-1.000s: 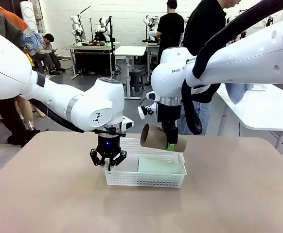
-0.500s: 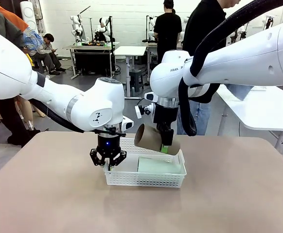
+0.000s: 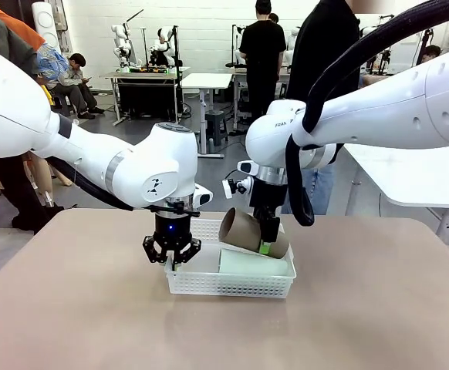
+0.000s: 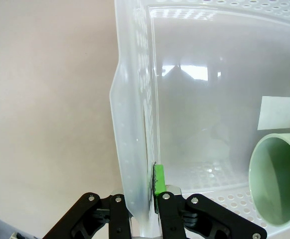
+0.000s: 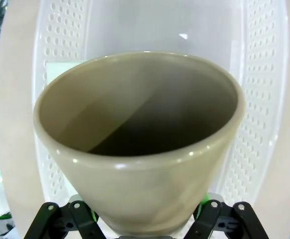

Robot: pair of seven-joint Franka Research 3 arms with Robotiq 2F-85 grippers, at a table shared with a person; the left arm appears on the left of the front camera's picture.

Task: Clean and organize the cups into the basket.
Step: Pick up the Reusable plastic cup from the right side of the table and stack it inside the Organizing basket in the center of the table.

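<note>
Lower than before, my right gripper (image 3: 265,247) clamps the tan cup (image 3: 244,231) over the basket (image 3: 232,287), axis near-level, mouth toward frame left; left gripper (image 3: 172,264) pinches the basket's wall.

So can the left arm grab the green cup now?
Probably not. The left gripper is shut on the basket wall, and the brown cup in the right gripper hangs over the green cup.

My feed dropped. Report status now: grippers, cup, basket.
Left gripper shut on basket end wall. Right gripper holding tan cup on its side, low over basket. Mint cup lies inside, right beneath it.
</note>
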